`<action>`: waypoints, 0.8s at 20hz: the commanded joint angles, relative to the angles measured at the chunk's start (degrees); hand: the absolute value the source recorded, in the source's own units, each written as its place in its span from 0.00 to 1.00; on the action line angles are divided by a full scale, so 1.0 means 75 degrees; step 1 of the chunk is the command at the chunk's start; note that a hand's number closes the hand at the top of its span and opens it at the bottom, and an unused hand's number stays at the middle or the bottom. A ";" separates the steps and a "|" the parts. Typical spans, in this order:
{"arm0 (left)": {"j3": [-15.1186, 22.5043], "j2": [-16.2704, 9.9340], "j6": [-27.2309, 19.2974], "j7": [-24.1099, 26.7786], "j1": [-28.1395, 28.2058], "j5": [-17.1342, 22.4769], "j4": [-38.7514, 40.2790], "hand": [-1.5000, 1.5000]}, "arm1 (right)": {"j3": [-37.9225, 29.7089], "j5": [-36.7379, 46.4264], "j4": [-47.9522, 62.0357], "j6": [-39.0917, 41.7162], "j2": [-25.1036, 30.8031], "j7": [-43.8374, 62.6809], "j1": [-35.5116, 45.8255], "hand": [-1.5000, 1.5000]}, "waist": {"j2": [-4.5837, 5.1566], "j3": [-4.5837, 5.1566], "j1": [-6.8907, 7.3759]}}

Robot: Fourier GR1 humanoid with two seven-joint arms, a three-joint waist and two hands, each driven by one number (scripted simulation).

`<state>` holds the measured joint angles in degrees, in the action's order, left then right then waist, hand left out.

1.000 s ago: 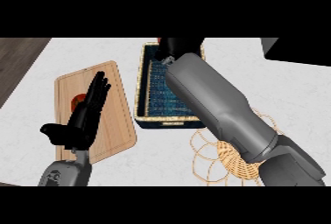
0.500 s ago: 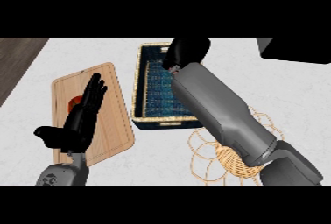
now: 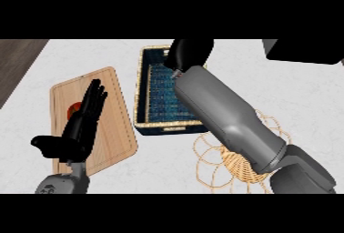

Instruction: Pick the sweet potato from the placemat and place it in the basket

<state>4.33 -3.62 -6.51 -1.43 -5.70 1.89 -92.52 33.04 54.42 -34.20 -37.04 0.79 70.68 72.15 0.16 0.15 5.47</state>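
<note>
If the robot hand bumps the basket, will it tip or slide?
Tipping looks unlikely: the basket is low, wide and flat on the counter. Sliding seems likelier; it looks woven and light. The right robot hand is over its far end.

The tabletop point(image 3: 295, 91) is being viewed steeply from the head, close above, forearms entering from below.

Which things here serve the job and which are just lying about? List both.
Job: dark rectangular woven basket; round tan openwork placemat; right hand over the basket.

Lying about: wooden cutting board; red-orange item on it; open left hand; black object.
</note>
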 commanded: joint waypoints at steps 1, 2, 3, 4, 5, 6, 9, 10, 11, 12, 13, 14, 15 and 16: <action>-0.0058 0.0060 0.0014 0.0149 0.0098 0.0071 0.0175 0.50 | 0.0096 0.0674 0.0267 -0.0783 -0.0100 0.1933 0.0431 0.00 | -0.0023 0.0011 -0.0160; -0.0126 -0.0031 -0.0066 -0.0152 0.0019 0.0069 -0.0157 0.50 | -0.0014 0.0778 0.0273 -0.0841 -0.0100 0.1934 0.0555 0.00 | -0.0069 0.0000 -0.0157; -0.0249 -0.0166 0.0017 0.0013 0.0099 0.0079 -0.0013 0.50 | 0.0027 0.0981 0.0257 -0.0879 -0.0100 0.1935 0.0505 0.00 | -0.0098 0.0006 -0.0242; -0.0149 -0.0034 -0.0204 0.0027 0.0202 -0.0106 -0.0030 0.50 | -0.0122 0.1044 0.0272 -0.1127 -0.0100 0.1935 0.0412 0.00 | -0.0096 -0.0002 -0.0282; -0.0089 0.0119 -0.0226 0.0079 0.0117 -0.0061 0.0067 0.50 | -0.0200 0.1089 0.0261 -0.0829 -0.0099 0.1935 0.0640 0.00 | -0.0120 0.0006 -0.0326; -0.0236 -0.0107 -0.0048 -0.0026 0.0251 0.0089 -0.0119 0.50 | -0.0388 0.1103 0.0338 -0.0742 -0.0100 0.1936 0.0637 0.00 | -0.0143 0.0001 -0.0336; -0.0401 -0.0188 0.0018 0.0036 0.0246 0.0193 0.0044 0.50 | -0.0706 0.1394 0.0413 -0.0593 -0.0100 0.1940 0.0887 0.00 | -0.0213 0.0010 -0.0540; -0.0308 -0.0122 -0.0083 0.0028 0.0333 0.0092 -0.0106 0.50 | -0.0773 0.1601 0.0552 -0.0738 -0.0100 0.1941 0.0804 0.00 | -0.0210 0.0003 -0.0552; -0.0309 -0.0123 -0.0204 -0.0104 0.0247 -0.0024 -0.0029 0.50 | -0.0885 0.1677 0.0414 -0.0907 -0.0100 0.1942 0.0725 0.00 | -0.0269 -0.0006 -0.0740; -0.0354 -0.0120 -0.0184 -0.0090 0.0305 0.0054 -0.0114 0.50 | -0.1071 0.1738 0.0373 -0.1003 -0.0100 0.1942 0.0869 0.00 | -0.0274 -0.0005 -0.0681; -0.0474 -0.0174 -0.0207 -0.0142 0.0340 0.0106 -0.0127 0.50 | -0.1309 0.1824 0.0282 -0.1156 -0.0100 0.1942 0.0940 0.00 | -0.0315 -0.0011 -0.0814; -0.0577 -0.0257 -0.0115 -0.0077 0.0358 0.0195 -0.0094 0.50 | -0.1298 0.1957 0.0250 -0.1339 -0.0100 0.1941 0.0677 0.00 | -0.0291 -0.0006 -0.0812; -0.0356 -0.0007 -0.0244 0.0075 0.0467 0.0052 0.0027 0.50 | -0.1476 0.1979 0.0049 -0.1228 -0.0100 0.1941 0.0989 0.00 | -0.0334 -0.0003 -0.0894; -0.0475 -0.0097 -0.0218 -0.0055 0.0505 0.0149 -0.0090 0.50 | -0.1649 0.2110 -0.0030 -0.1343 -0.0100 0.1941 0.0887 0.00 | -0.0357 -0.0014 -0.0991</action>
<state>1.41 -4.44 -7.80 -1.67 -2.95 2.56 -92.96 23.68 67.31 -32.26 -43.37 0.69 72.00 77.35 -1.97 0.11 -0.22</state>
